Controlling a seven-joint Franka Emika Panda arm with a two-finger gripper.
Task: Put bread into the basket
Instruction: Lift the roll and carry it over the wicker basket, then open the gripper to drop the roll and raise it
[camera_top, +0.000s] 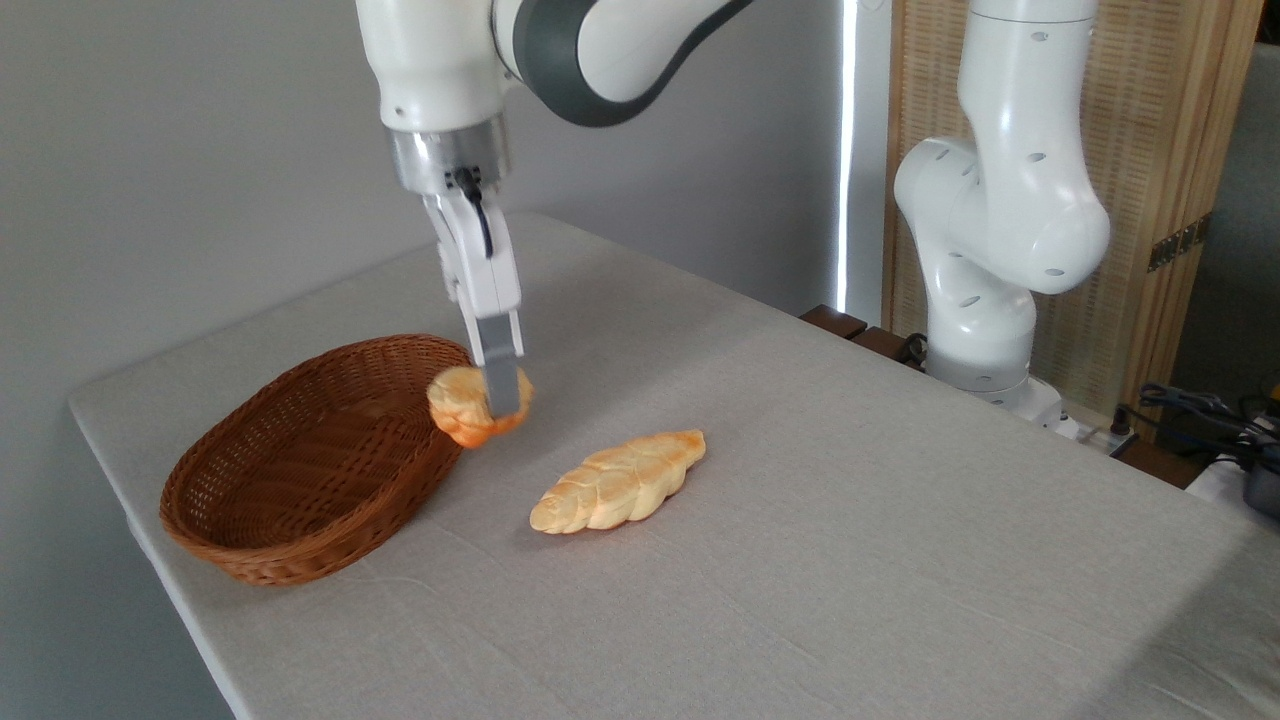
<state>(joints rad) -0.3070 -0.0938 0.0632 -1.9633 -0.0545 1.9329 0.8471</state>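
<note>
**Two breads on view, the bun is held at the basket's edge**

One arm (560, 50) is seen reaching down from the top, and its gripper (497, 390) is pinched onto the bread (462, 408), the small golden-orange bun with the lumpy top. A grey finger (503, 378) is pressed against the near side of the bun; the other finger is hidden behind it, so only the one can really be made out. The bun is held up in the air, clear of the cloth, right at the right-hand rim of the basket (250, 540). Whether it is over the rim or just outside it can't be told from this angle, since bun and rim overlap.

The basket is set near the left edge of the table (850, 560), oval, reddish-brown wicker, nothing seen inside it. The braided loaf (620, 482) is laid flat on the grey cloth just right of the basket, below and right of the held bun, apart from both. The arm's white base (985, 300) is mounted at the far right edge of the table, in front of a slatted wooden screen (1170, 150). Some dark cables (1200, 410) are piled at the far right.
</note>
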